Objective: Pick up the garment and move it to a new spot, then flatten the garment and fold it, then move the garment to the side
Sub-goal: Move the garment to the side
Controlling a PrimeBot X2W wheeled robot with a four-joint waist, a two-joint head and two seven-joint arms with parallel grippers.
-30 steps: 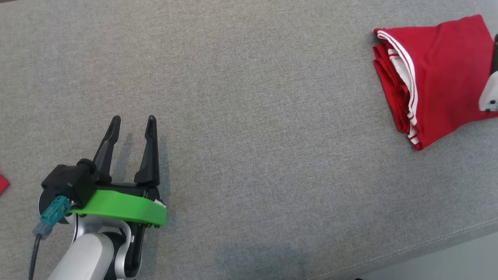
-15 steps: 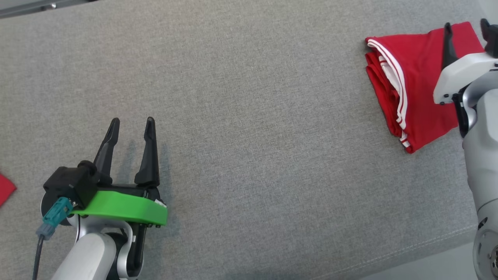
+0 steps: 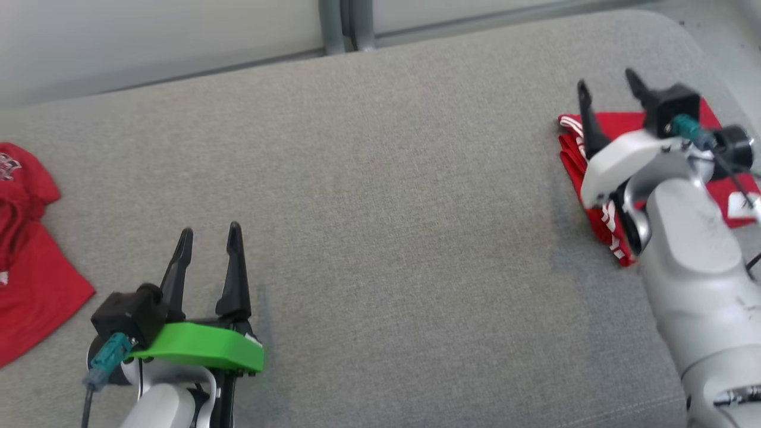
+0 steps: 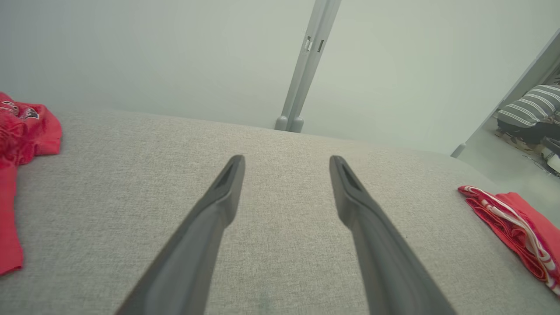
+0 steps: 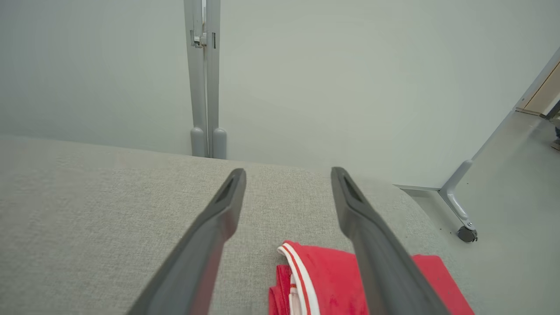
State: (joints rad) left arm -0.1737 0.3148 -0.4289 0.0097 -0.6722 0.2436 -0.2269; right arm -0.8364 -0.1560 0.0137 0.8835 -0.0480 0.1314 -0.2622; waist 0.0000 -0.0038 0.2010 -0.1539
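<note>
Right gripper (image 3: 606, 81) lifted clear of folded garment (image 3: 572, 163), left gripper (image 3: 210, 229) idle; both jaws spread wide, nothing held; task judged complete

Folded garment (image 4: 518, 218) is laid at the far right of the upholstered cushion (image 3: 386, 208), with the right gripper (image 3: 606, 78) held just over it. A second garment (image 3: 35, 285) is found at the far left edge, the left gripper (image 3: 210, 229) beside it. A partition wall (image 3: 148, 41) is set behind.
</note>
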